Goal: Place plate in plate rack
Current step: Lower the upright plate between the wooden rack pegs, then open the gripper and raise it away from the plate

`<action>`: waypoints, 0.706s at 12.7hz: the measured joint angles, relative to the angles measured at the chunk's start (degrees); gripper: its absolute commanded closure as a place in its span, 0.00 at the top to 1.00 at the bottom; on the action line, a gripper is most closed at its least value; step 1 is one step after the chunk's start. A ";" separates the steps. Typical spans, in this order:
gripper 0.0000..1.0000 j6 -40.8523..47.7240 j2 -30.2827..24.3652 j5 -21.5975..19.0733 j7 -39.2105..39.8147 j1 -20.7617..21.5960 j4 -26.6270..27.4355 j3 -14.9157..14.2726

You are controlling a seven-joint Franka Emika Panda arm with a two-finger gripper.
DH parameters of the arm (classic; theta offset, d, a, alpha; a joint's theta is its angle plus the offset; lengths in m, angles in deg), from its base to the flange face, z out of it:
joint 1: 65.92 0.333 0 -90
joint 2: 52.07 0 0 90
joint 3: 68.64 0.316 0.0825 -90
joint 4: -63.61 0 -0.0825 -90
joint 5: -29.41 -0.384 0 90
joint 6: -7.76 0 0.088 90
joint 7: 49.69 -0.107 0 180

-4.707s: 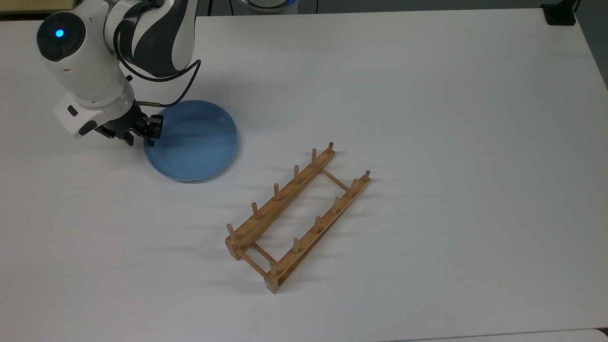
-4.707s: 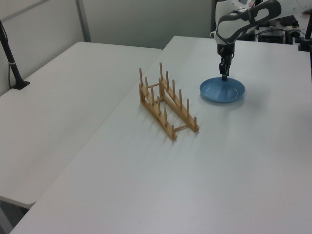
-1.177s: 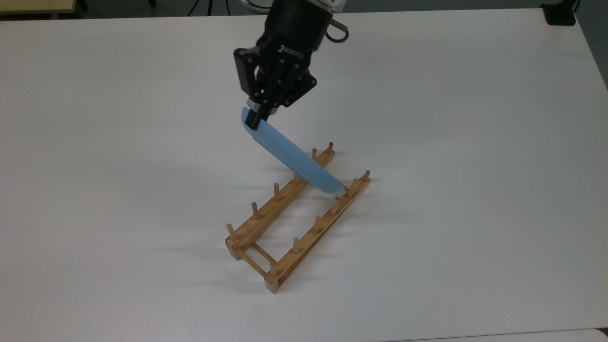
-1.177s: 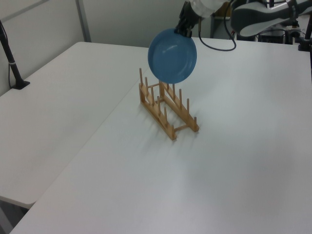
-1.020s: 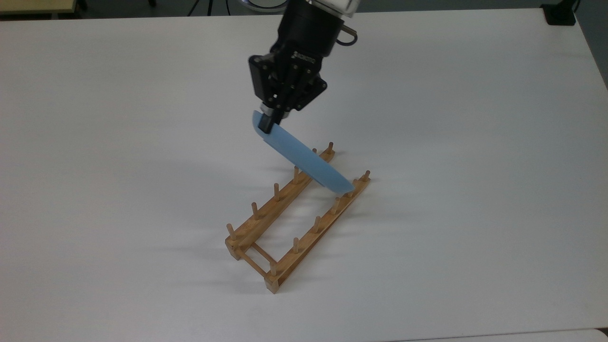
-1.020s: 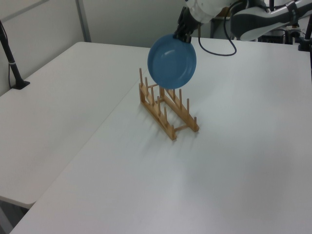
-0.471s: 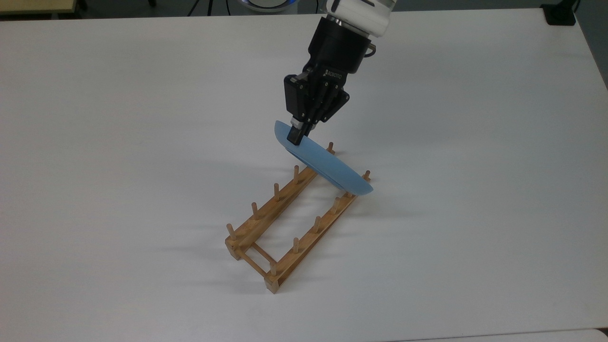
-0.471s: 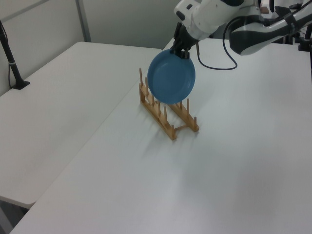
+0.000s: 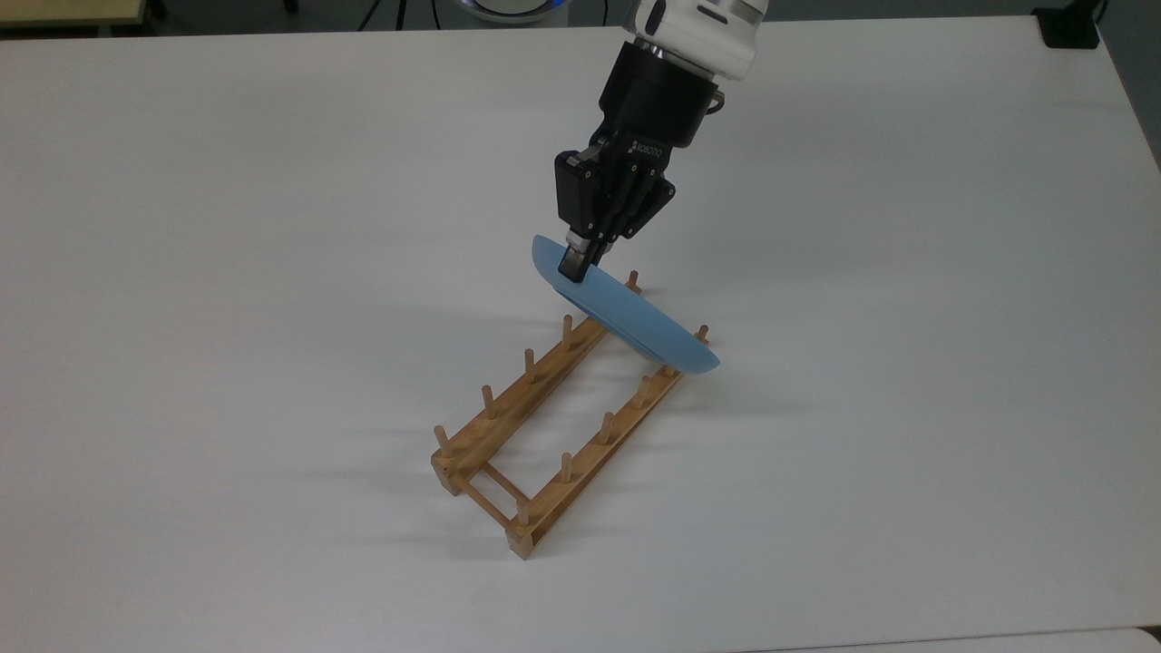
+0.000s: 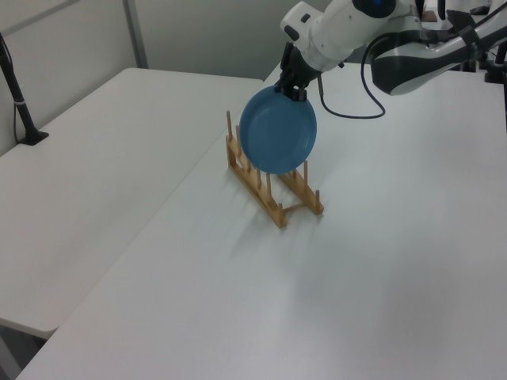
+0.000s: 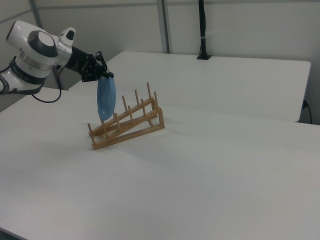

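Observation:
The light-blue plate point(image 9: 635, 317) hangs on edge, upright, with my gripper point(image 9: 573, 263) shut on its upper rim. Its lower edge reaches down among the pegs at the end of the wooden plate rack point(image 9: 590, 453) nearest the arm. I cannot tell whether it touches the rails. In the left view the plate point(image 10: 277, 131) faces the camera and covers the far pegs of the plate rack point(image 10: 269, 207), with the gripper point(image 10: 295, 91) above it. The right view shows the plate point(image 11: 106, 97) edge-on under the gripper point(image 11: 102, 74), over the left end of the plate rack point(image 11: 132, 127).
The rack stands on a white table point(image 9: 907, 453) with open surface all around it. A black clamp point(image 9: 1070, 27) sits at the table's far right corner in the top view. A second white table point(image 10: 95, 158) with a black post point(image 10: 20, 103) adjoins.
The plate lay flat at the top view's left, gripper partly open at its rim. It now stands on edge over the rack. In the last half second it sank slightly toward the end pegs.

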 measured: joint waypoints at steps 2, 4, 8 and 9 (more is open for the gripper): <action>0.01 0.00 0.10 0.90 -0.09 0.00 0.01 0.05; 0.00 0.00 0.22 1.53 -0.46 0.00 0.01 0.05; 0.02 0.09 0.38 4.24 -0.67 0.00 0.02 0.05; 0.03 0.42 0.68 4.76 -0.68 0.02 0.04 0.07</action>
